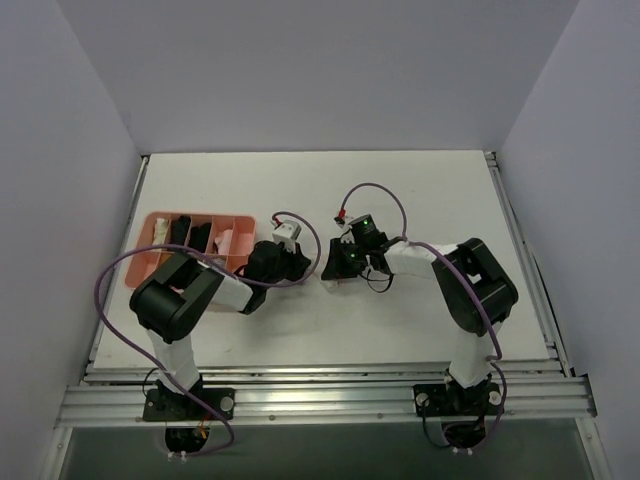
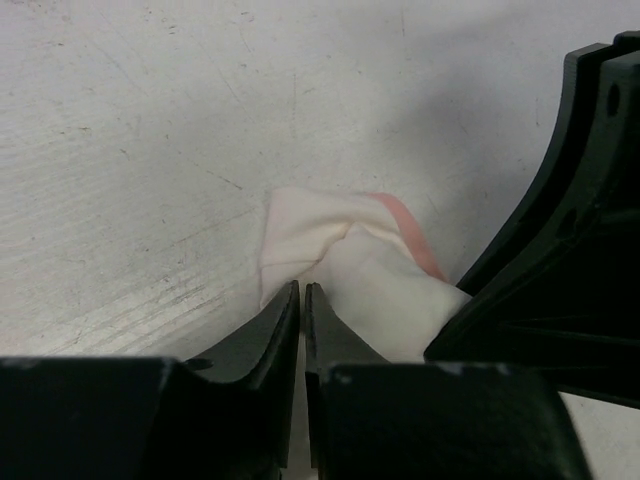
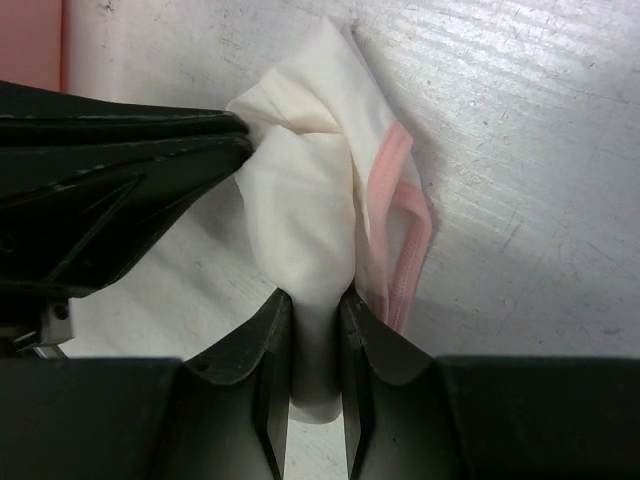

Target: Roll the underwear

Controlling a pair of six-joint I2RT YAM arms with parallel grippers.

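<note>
The underwear (image 3: 310, 200) is a small white bundle with pink trim, bunched on the pale table between my two grippers. My right gripper (image 3: 315, 295) is shut on the bundle's near end, with cloth squeezed between its fingers. My left gripper (image 2: 302, 288) has its fingers almost together, pinching a fold of the underwear (image 2: 340, 250) at the opposite corner. From the right wrist, the left gripper (image 3: 242, 140) reaches in from the left, and the cloth gathers at its tip. From above, the left gripper (image 1: 305, 262) and right gripper (image 1: 328, 268) meet at mid-table and hide most of the garment.
A pink compartment tray (image 1: 200, 214) with black and pale rolled garments stands at the left, just behind the left arm. The right gripper's black body (image 2: 570, 250) fills the right of the left wrist view. Grey walls enclose the table on three sides.
</note>
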